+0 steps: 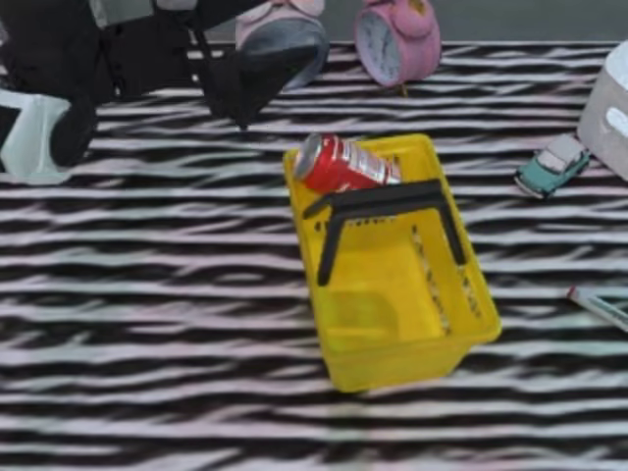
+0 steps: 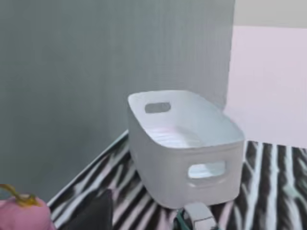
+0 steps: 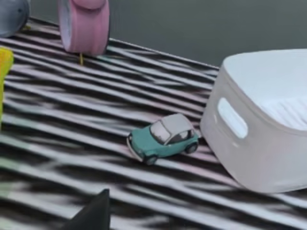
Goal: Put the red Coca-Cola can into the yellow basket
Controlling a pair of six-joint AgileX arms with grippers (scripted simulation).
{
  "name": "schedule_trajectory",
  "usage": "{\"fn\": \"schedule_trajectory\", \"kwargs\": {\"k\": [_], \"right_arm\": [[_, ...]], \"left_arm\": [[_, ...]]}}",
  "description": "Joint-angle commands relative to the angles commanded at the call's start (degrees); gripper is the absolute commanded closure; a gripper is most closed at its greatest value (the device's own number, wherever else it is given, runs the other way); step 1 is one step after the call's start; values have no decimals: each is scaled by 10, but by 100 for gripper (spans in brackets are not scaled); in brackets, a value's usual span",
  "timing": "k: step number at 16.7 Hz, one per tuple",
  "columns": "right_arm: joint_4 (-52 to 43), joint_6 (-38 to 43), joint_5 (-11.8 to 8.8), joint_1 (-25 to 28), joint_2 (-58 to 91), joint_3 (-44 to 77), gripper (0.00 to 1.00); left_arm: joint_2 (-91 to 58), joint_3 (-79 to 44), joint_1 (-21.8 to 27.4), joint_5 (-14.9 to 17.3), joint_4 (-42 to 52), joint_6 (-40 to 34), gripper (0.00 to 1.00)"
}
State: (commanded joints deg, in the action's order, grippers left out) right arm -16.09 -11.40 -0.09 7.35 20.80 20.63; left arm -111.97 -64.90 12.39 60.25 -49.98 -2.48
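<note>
We see the zebra-striped worktop (image 1: 147,324) carrying the yellow basket (image 1: 412,343) at centre, its long axis running from eleven to five o'clock. Our left arm (image 1: 118,49) sits at the ten o'clock corner; its claw's opening we cannot tell. The red Coca-Cola can (image 1: 343,164) lies on its side in the basket's far end, silver top toward nine o'clock, long axis nine to three, toward four o'clock from that arm and apart from it
</note>
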Motion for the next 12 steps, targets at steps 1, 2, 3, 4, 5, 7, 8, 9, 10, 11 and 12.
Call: {"fn": "schedule_trajectory", "kwargs": {"k": [1,2,3,4,5,7,8,9,10,11,12], "right_arm": [[-36,-25,0,15,52,51,0],[-75,-51,1,32,109,106,0],[-113,-77,1,48,166,160,0],[-155,-106,1,66,229,220,0],[-199,-135,1,84,294,283,0],[-284,-192,0,120,424,407,0],[-328,-222,0,138,492,471,0],[-371,-251,-1,156,560,534,0],[-411,-277,-1,173,621,592,0],[-452,-305,-1,190,686,653,0],[-490,-331,-1,207,748,711,0]], "left_arm": [[52,20,-10,-28,20,-8,0],[109,42,-20,-58,43,-16,0],[168,68,-30,-90,67,-24,0],[231,96,-40,-123,94,-30,0],[295,128,-50,-157,121,-36,0],[428,198,-68,-228,181,-43,0],[495,236,-77,-264,213,-45,0],[562,276,-85,-301,244,-45,0],[628,316,-93,-336,275,-44,0],[692,356,-100,-370,306,-41,0],[753,395,-106,-403,334,-37,0]]}}
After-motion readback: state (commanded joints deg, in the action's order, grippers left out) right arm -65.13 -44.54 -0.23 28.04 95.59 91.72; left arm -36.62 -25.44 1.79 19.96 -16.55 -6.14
